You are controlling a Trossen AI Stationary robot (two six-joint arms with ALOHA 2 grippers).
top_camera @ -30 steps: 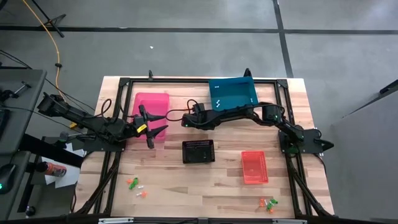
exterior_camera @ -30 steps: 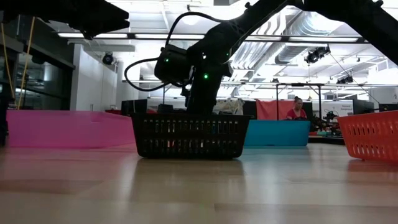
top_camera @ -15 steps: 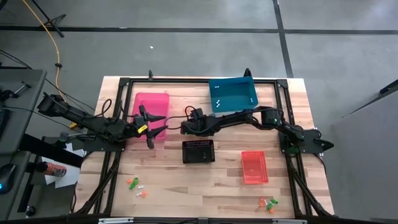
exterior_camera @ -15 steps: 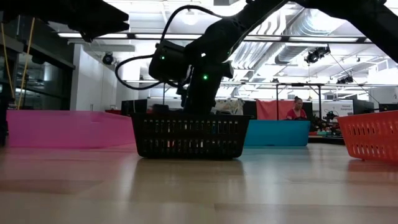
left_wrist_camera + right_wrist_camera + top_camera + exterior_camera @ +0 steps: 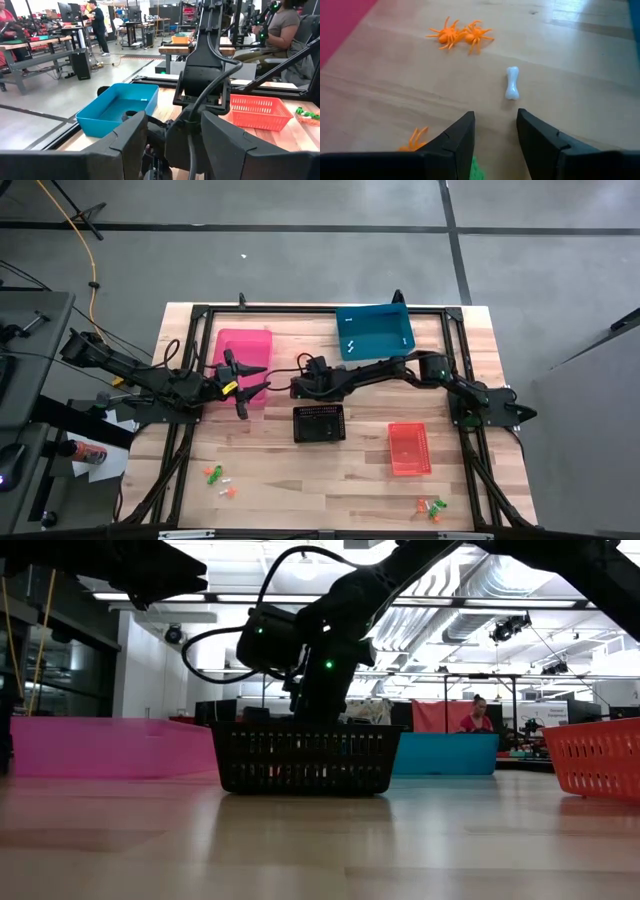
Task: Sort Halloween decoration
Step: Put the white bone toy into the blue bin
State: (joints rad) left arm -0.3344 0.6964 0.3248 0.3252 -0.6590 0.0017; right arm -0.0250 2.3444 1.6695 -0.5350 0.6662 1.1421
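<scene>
Only a few white bits [image 5: 348, 323] lie in the blue bin [image 5: 385, 330]; most trinkets [image 5: 215, 475] sit by the table's [image 5: 270, 470] front edge, the right gripper [image 5: 495, 114] hangs open and empty mid-table, and the left gripper [image 5: 262, 378] is open and empty too.

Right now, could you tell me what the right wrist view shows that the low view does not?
Only the right wrist view shows trinkets on the wood: two orange spiders, a white bone, and the right gripper open over them. Only the low view shows the black basket with the blue bin behind and the red basket on the right. Both show the pink bin and the wooden table.
</scene>
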